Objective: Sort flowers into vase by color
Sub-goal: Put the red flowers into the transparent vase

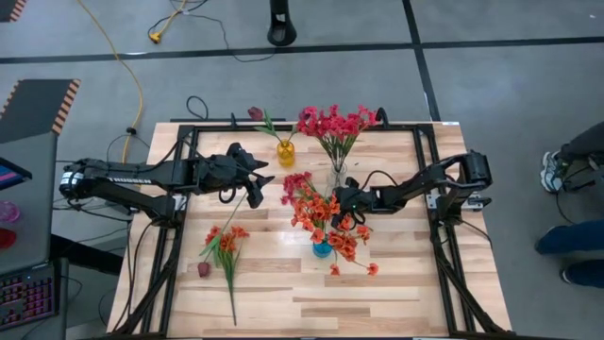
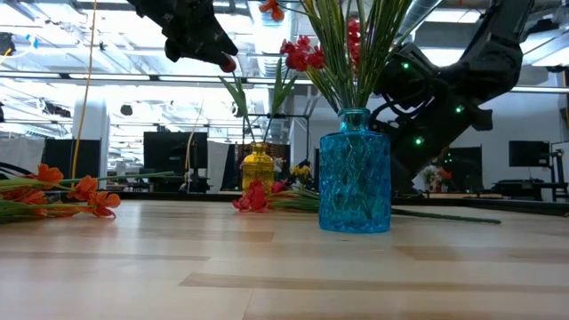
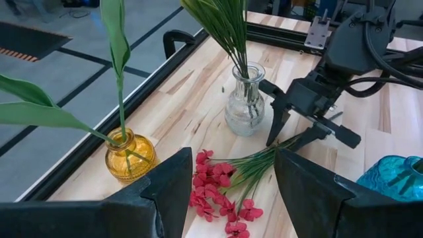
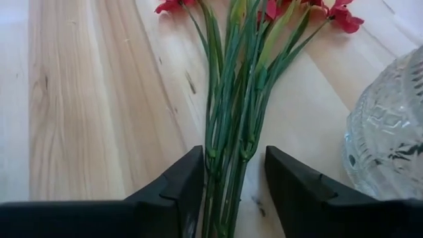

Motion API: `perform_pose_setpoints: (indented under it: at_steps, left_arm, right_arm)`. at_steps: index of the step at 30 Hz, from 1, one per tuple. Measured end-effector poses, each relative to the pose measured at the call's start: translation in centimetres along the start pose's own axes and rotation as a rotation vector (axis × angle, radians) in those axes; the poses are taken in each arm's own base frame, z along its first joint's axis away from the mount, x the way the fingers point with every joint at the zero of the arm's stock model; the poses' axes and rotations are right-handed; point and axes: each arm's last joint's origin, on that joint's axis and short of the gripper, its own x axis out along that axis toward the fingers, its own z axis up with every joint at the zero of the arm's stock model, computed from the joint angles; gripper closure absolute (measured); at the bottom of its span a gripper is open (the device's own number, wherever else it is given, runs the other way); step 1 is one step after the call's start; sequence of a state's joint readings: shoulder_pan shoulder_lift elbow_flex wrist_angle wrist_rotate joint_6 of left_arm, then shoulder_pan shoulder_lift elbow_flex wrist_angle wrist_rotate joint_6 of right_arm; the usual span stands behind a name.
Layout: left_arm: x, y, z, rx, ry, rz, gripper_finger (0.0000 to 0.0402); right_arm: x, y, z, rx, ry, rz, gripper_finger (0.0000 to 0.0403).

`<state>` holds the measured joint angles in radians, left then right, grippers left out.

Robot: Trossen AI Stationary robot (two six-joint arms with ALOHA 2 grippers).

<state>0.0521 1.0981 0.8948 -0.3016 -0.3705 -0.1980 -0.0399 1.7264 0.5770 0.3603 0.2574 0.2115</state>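
Observation:
A crimson-pink spray lies flat on the table, its blooms toward the left and its green stems toward the right. My right gripper is low over the table and open, with one finger on each side of those stems. My left gripper hangs open and empty above the table, near the yellow vase, which holds a maroon bud stem. The clear vase holds crimson blooms. The blue vase holds orange-red ones. My right gripper comes at the stem bundle low and along its length, from the table's right, with the stems between its open fingers. I cannot tell whether the fingers touch them. The spray lies on the table.
An orange-red spray and a maroon bud lie loose on the table's near left part. The clear vase stands right beside my right gripper. A black frame runs round the tabletop. A person's legs show beyond the right edge.

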Motion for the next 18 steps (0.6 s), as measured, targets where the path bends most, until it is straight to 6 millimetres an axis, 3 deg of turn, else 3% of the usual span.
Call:
perform_pose_setpoints:
  at_steps: [18]
  left_arm:
    - [0.0, 0.0, 0.0, -0.001, 0.0, -0.001, 0.02]
  right_arm:
    - [-0.05, 0.14, -0.14, -0.003, 0.023, 0.059, 0.0365]
